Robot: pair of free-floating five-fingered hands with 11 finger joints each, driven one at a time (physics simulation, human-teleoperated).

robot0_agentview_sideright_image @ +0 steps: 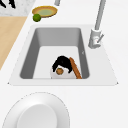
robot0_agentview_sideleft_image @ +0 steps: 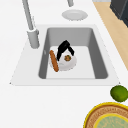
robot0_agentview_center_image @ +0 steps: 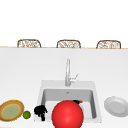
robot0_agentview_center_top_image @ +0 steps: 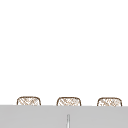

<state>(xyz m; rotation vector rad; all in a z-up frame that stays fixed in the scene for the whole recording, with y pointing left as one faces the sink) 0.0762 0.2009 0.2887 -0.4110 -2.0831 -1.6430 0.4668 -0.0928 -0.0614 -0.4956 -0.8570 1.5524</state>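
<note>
Nearest the front camera, a large glossy red sphere stands before the grey steel sink. The left hand hovers by the sink's left rim, near a green lime and a yellow-rimmed woven plate on the white worktop.

Inside the basin, the right hand has its fingers spread open over a white round bowl. The bowl carries an orange-brown stick and a small brown round piece.

Judgement: the bowl should stay level and well off the basin walls, or the stick may slide off.
</note>
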